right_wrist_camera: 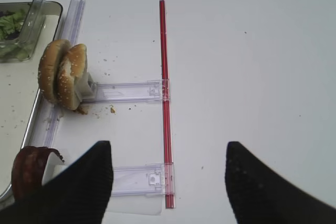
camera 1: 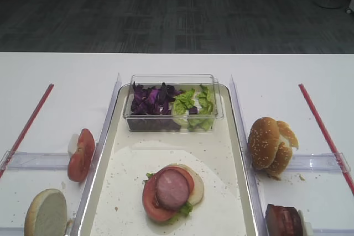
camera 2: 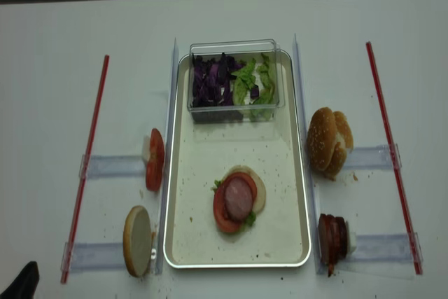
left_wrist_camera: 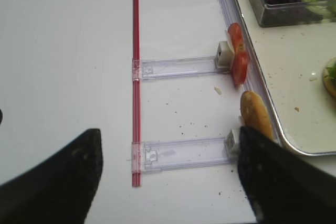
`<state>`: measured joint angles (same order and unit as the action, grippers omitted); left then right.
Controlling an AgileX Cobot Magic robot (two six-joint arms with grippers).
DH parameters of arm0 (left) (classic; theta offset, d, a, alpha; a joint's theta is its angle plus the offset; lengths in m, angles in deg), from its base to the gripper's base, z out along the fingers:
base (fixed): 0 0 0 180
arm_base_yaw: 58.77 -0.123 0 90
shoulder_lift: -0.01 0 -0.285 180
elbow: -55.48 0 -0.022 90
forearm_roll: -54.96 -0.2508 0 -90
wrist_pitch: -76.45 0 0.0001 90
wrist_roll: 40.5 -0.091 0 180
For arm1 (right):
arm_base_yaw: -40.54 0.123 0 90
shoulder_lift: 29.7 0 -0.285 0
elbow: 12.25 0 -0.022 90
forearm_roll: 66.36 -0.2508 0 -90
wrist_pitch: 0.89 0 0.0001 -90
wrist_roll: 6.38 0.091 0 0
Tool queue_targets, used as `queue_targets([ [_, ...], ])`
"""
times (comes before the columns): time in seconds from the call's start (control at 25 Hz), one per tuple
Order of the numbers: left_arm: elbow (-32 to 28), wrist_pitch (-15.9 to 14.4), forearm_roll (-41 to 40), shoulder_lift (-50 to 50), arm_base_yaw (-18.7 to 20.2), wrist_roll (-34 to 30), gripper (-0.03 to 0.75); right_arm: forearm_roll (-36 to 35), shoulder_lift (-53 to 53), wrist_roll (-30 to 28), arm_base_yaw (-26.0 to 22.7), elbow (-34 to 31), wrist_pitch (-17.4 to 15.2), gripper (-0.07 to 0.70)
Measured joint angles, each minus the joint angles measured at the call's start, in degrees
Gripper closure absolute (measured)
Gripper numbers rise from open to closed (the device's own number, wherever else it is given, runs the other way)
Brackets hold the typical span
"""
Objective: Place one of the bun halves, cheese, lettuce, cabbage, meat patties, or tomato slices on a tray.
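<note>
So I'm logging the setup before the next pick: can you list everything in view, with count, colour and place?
tray: one, cream, centre.
clear box: one, tray's far end.
cabbage: purple, box's left half.
lettuce: green, box's right half.
stack: bun, lettuce, tomato, patty, on tray.
tomato slices: red, upright, left.
bun half: one, near left.
bun halves: two, right.
meat patties: dark-rimmed, near right.
red strips: two, outer sides.
left gripper: black, open.
right gripper: black, open.
</note>
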<state>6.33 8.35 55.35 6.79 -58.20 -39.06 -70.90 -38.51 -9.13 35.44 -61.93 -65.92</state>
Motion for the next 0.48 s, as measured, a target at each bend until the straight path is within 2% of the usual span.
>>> queue_targets([
  [0.24, 0.00, 0.00, 0.00, 0.00, 0.00, 0.00, 0.223, 2.12, 1.63, 2.75, 4.06, 0.00, 0.00, 0.144],
  [0.48, 0.00, 0.00, 0.00, 0.00, 0.00, 0.00, 0.223, 2.25, 1.66, 2.75, 4.37, 0.00, 0.00, 0.144],
])
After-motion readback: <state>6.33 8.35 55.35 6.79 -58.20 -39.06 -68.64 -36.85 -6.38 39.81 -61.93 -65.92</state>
